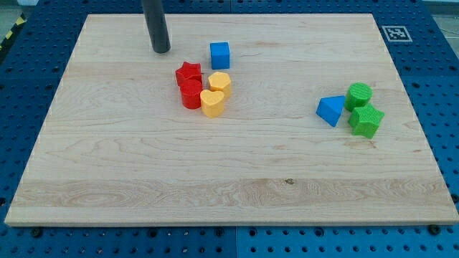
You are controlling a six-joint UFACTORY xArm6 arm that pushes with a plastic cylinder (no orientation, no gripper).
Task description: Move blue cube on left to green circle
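Observation:
The blue cube sits near the top middle of the wooden board. The green circle stands at the view's right, touching a second blue block on its left and a green star-like block below it. My tip rests on the board well to the left of the blue cube, slightly above its level, with a clear gap between them.
Just below the blue cube is a tight cluster: a red star, a red round block, a yellow block and a yellow heart. A marker tag sits off the board's top right corner.

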